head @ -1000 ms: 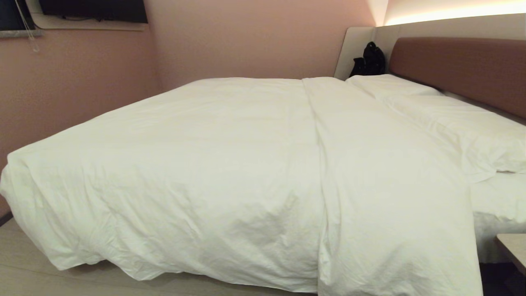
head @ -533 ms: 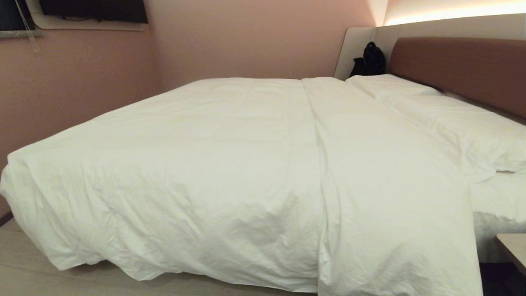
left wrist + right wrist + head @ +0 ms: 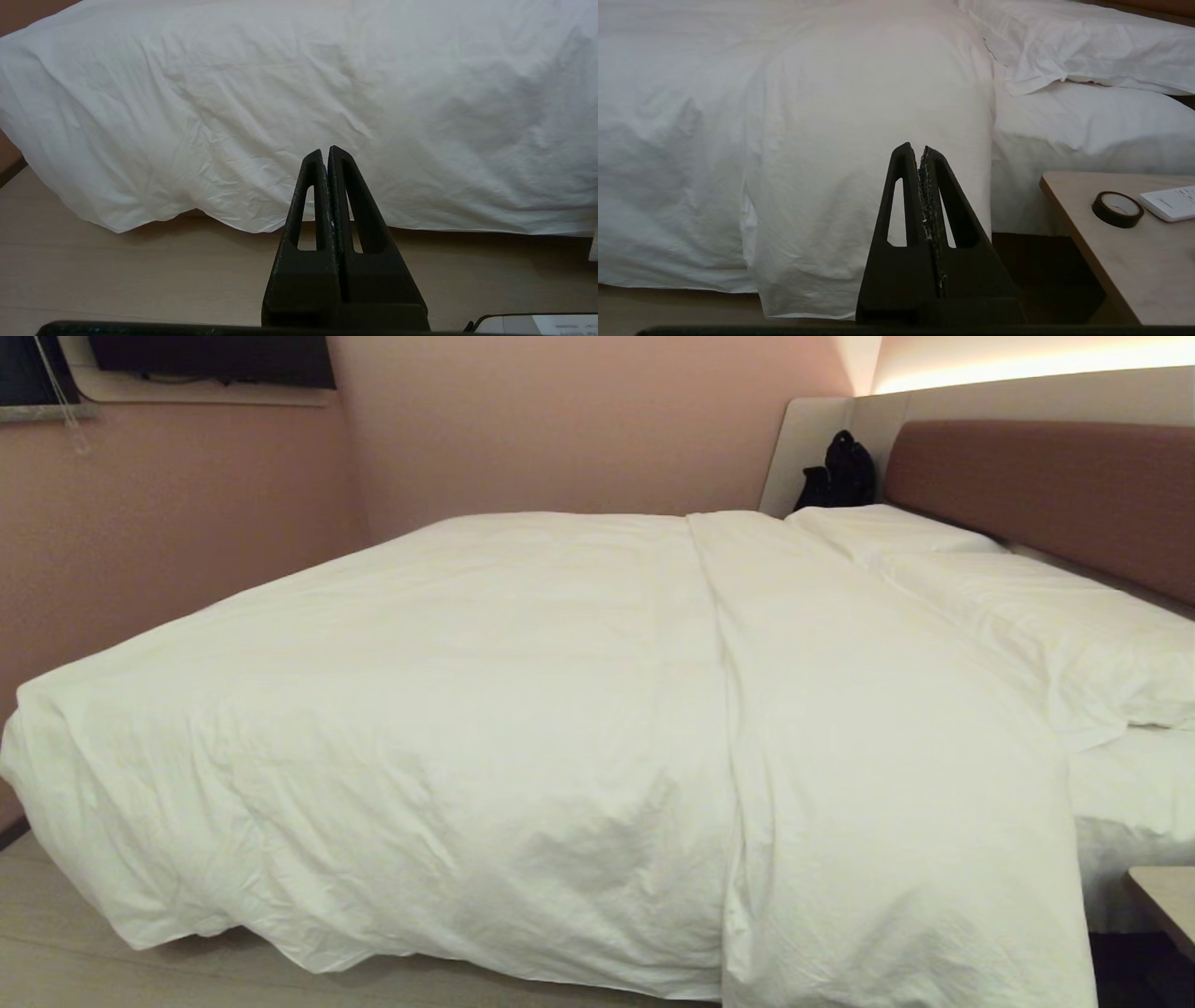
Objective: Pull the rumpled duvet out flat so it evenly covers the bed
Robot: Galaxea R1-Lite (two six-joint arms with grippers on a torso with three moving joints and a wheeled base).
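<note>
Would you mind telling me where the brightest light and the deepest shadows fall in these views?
Head view: a warm light strip glows above the headboard, the brightest spot. Left wrist view: dark shadow lies under the duvet hem on the floor. Right wrist view: the gap between bed and side table is darkest.

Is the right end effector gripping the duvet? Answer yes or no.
No. The right end effector is shut on nothing, short of the duvet hanging over the bedside.
</note>
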